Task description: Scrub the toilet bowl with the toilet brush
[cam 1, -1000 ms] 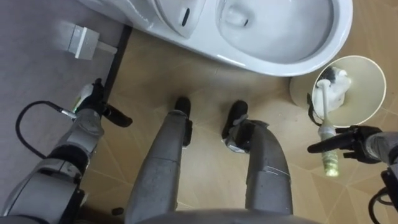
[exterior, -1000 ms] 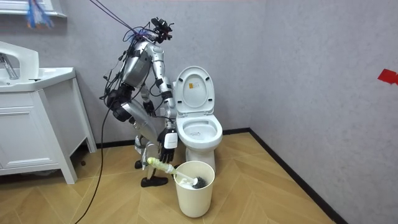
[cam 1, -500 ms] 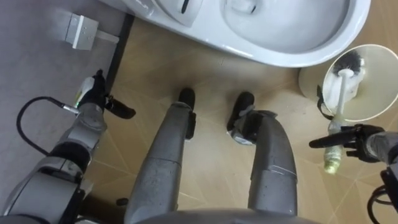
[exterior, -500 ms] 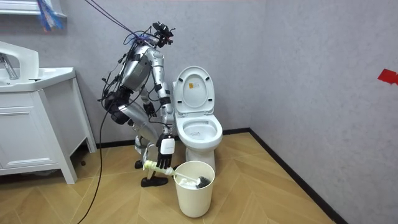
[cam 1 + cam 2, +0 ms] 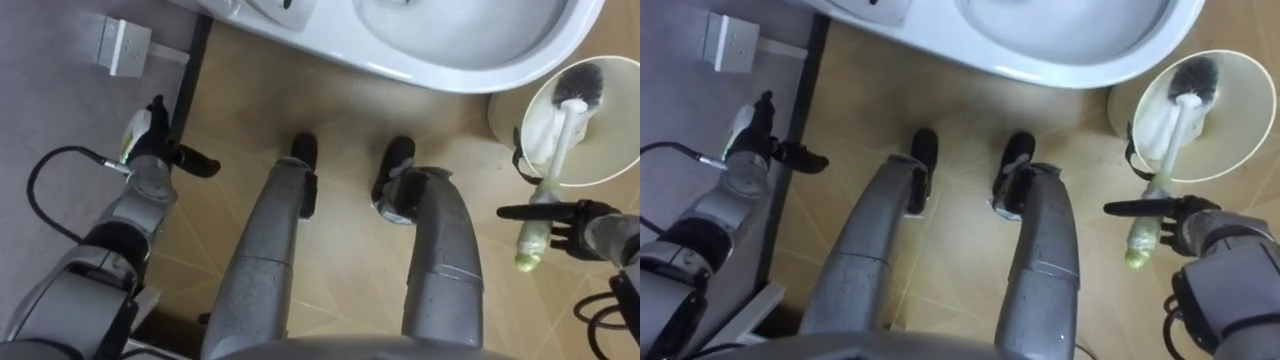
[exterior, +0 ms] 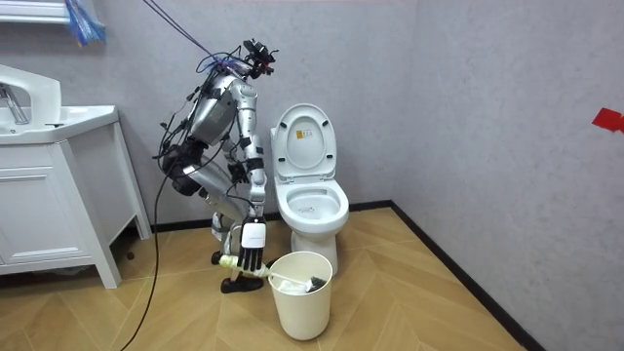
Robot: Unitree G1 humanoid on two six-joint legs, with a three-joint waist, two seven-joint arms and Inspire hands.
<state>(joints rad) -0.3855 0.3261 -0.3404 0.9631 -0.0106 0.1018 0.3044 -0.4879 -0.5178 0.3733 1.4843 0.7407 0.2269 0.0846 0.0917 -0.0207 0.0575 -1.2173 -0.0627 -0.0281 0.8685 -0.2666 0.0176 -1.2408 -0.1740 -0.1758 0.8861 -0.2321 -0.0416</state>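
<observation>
My right robot hand (image 5: 572,226) is open over the brush (image 5: 553,160) handle, bristles down in the bin (image 5: 628,140); next I'd grip it, lift clear, swing over the bowl (image 5: 480,76).

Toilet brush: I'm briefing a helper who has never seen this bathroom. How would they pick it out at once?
Find the white toilet, then the round cream bin on the floor to the robot's right of it. The toilet brush slants out of that bin, its handle under the robot's open right hand. Nothing else nearby has its dark bristles, white stem and yellow-green handle.
</observation>
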